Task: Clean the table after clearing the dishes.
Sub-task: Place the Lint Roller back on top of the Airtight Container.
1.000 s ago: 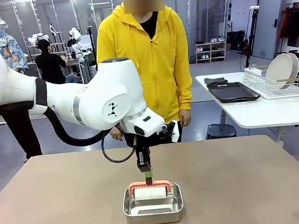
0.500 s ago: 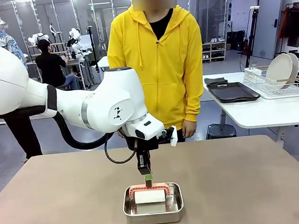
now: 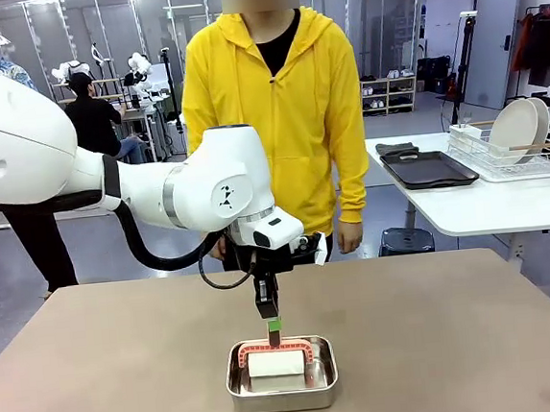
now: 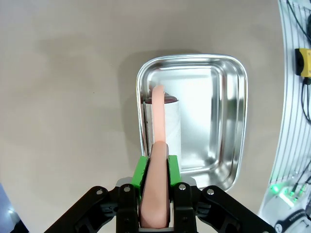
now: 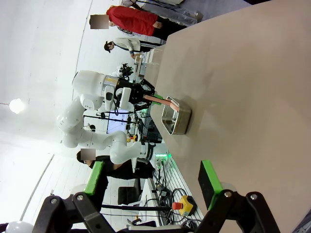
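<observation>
Roller in hand: my left gripper (image 3: 273, 328) is clenched on the salmon-pink arched handle (image 4: 156, 160) of a white cylindrical cleaning roller (image 3: 275, 363), which sits low inside the small rectangular steel pan (image 3: 283, 394) near my edge of the large matte taupe-brown table (image 3: 480, 342). The green pads (image 4: 141, 171) pinch the handle from either side, at the top of its arch, straight above the roll. In the left wrist view the handle runs directly away from my fingers, and the roll's long axis lies along the same line, tucked against one long wall of the pan, with bare steel floor on the other side. The roller therefore lies directly below my left fingers, so lifting it clear looks to me like a straight pull upward before any sweep across the tabletop.

My right gripper (image 5: 152, 187) hangs well off to the side with its fingers spread and nothing between them, far from the pan; the left arm is plainly the nearer one.

Round white dinner plates (image 3: 517, 130) stand in a wire rack on the smaller white table behind, beside a dark rectangular tray (image 3: 428, 169). A person in a yellow hooded top (image 3: 276, 109) stands at the far edge.
</observation>
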Controlling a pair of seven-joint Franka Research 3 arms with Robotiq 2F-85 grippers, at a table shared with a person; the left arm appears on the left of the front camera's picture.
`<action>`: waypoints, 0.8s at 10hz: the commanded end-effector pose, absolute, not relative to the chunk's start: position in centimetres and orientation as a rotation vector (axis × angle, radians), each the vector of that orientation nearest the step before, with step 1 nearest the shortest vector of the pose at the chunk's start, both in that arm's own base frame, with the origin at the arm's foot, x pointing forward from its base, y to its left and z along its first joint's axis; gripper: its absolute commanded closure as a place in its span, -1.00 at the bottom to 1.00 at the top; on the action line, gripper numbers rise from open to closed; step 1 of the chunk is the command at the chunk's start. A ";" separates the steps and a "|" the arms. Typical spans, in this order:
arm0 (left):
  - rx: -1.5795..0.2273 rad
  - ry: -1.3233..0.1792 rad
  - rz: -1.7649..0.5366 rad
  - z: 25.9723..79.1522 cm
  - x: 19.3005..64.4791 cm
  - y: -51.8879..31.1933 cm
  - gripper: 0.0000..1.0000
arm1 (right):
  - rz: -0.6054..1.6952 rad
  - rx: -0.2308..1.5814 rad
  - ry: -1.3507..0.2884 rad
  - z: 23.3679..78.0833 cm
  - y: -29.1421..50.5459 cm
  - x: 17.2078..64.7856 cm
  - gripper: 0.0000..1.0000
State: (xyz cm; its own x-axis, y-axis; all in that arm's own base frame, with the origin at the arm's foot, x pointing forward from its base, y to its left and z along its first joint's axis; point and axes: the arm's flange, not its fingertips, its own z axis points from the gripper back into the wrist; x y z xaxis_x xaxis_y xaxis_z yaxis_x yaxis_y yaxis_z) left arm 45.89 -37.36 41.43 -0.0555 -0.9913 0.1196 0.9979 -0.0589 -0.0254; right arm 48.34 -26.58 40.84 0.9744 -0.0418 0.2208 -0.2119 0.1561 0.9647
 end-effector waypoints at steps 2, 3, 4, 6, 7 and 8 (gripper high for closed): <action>-0.151 -0.076 -1.664 40.2 48.3 -36.9 0.56 | 0.122 1.407 -0.207 41.0 -26.1 47.8 -0.91; -0.154 -0.076 -1.668 39.7 48.9 -36.7 0.56 | 0.122 1.407 -0.207 41.0 -26.1 47.8 -0.91; -0.163 -0.076 -1.670 39.3 49.4 -36.2 0.56 | 0.122 1.407 -0.207 41.0 -26.1 47.8 -0.91; -0.167 -0.058 -1.664 39.1 49.5 -36.1 0.56 | 0.122 1.407 -0.207 41.0 -26.1 47.8 -0.91; -0.163 -0.062 -1.661 39.2 49.5 -36.2 0.56 | 0.122 1.407 -0.207 41.0 -26.1 47.8 -0.91; -0.158 -0.061 -1.667 39.4 49.5 -36.3 0.56 | 0.122 1.407 -0.207 41.0 -26.1 47.8 -0.91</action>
State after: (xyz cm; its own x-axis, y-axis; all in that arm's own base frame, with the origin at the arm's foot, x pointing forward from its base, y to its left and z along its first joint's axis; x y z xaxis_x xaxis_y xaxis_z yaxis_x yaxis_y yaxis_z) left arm 48.00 -36.88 40.94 -0.0537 -0.9891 0.1373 0.9927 -0.0677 -0.0998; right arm 48.34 -26.59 40.84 0.9744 -0.0418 0.2208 -0.2119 0.1561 0.9647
